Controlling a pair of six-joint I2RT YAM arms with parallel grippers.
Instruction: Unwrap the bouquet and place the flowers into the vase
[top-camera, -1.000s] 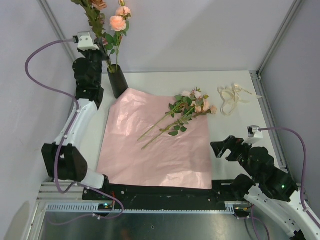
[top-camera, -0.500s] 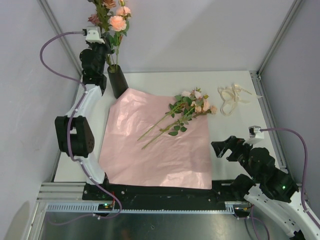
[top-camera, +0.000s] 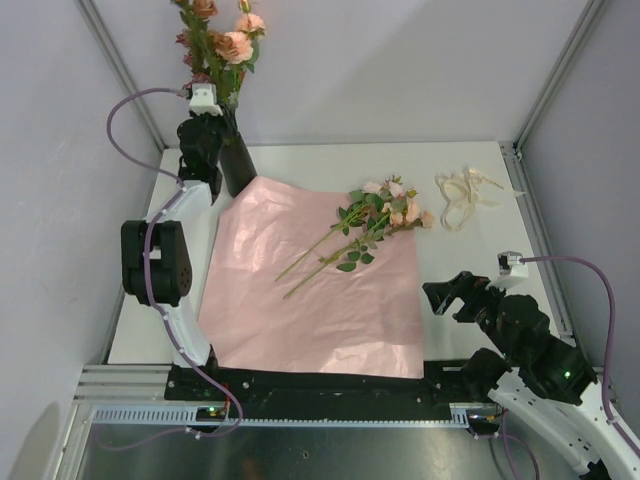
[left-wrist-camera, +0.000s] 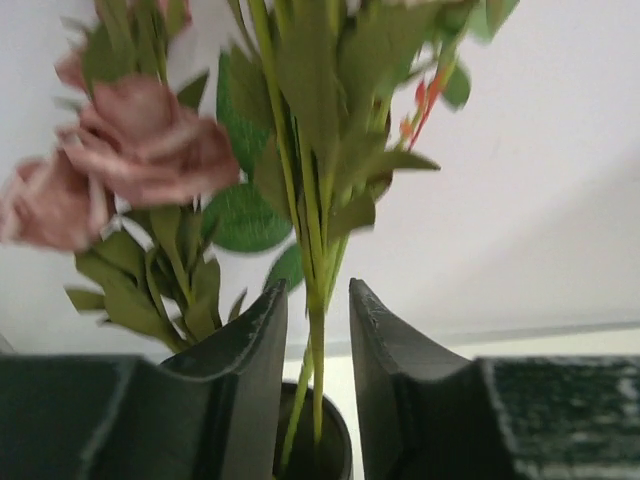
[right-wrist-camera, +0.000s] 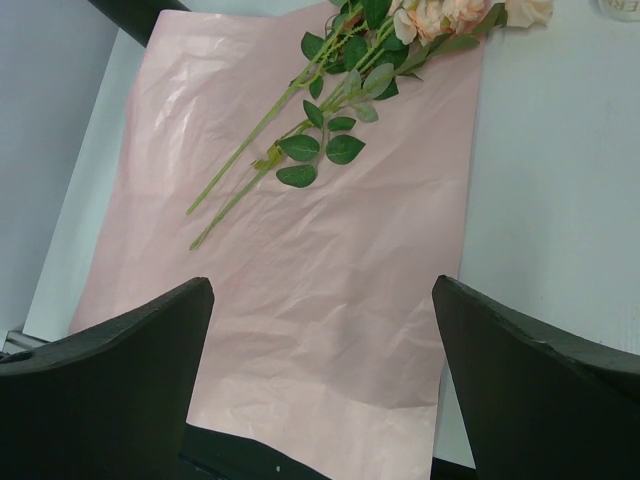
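Left gripper (left-wrist-camera: 318, 292): raised at the far left corner of the table (top-camera: 330, 160), directly over the vase (top-camera: 238, 166). Its two fingers (left-wrist-camera: 255, 350) stand narrowly parted, one on each side of the green stems that rise from the vase mouth; a thin gap shows on both sides of the stems, so the pincer brackets them without clamping them. Vase: upright, black, at the far left, touching or just beside the far left corner of the pink paper sheet (top-camera: 300, 295); which of the two cannot be told. Placed flowers (top-camera: 225, 42): standing in the vase, stems down inside it, peach and dusky pink heads and leaves rising well above the rim, close against the back wall. Loose flowers (top-camera: 372, 222): lying flat on the far right part of the sheet, at least two long stems slanting toward the near left, the pale pink and peach heads at the sheet's far right edge, some reaching onto the bare table. Sheet: spread open and flat across the middle of the table. Cream ribbon (top-camera: 460, 198): in a loose heap on the table to the right of the heads, apart from them. Right gripper (right-wrist-camera: 322, 290): raised well above the table at the near right, fingers spread wide, nothing between them, aimed over the sheet and well apart from the loose flowers.
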